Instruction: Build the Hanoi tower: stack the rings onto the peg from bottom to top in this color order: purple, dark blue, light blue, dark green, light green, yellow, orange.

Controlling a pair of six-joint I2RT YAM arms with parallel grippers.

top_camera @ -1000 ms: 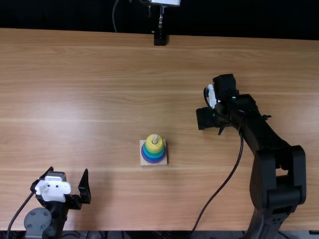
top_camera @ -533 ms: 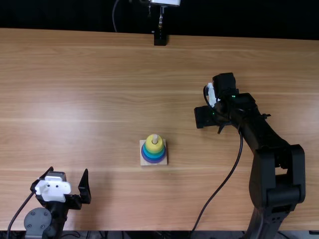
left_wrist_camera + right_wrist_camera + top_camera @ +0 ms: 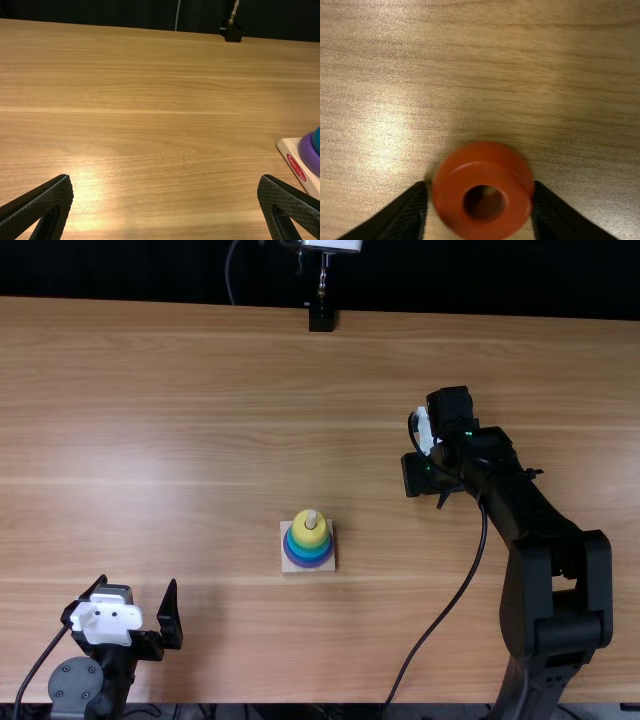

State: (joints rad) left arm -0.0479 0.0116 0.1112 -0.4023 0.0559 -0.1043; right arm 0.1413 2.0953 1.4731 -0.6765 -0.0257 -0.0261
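My left gripper (image 3: 138,583) stands open at the table's near left; so does the left gripper (image 3: 165,178) in the left wrist view. On the right side, low over the table, is my right gripper (image 3: 428,478). The right wrist view has the right gripper (image 3: 480,187) shut on the orange ring (image 3: 447,200), one finger against each side. Right of the left gripper, the wooden base (image 3: 329,565) carries stacked rings: a purple ring (image 3: 308,565) lowest, blue and teal above, a yellow ring (image 3: 302,532) on top. The peg's tip (image 3: 311,519) pokes through.
The right arm (image 3: 555,570) spans the table's right side, with a black cable (image 3: 425,639) looping left of it. A black stand (image 3: 321,317) is at the far edge. Bare wood (image 3: 200,420) lies left of the right gripper.
The right gripper's visible finger was farther left half a second ago and has moved inward, closing on the orange ring. The left arm and the stacked rings have kept still.
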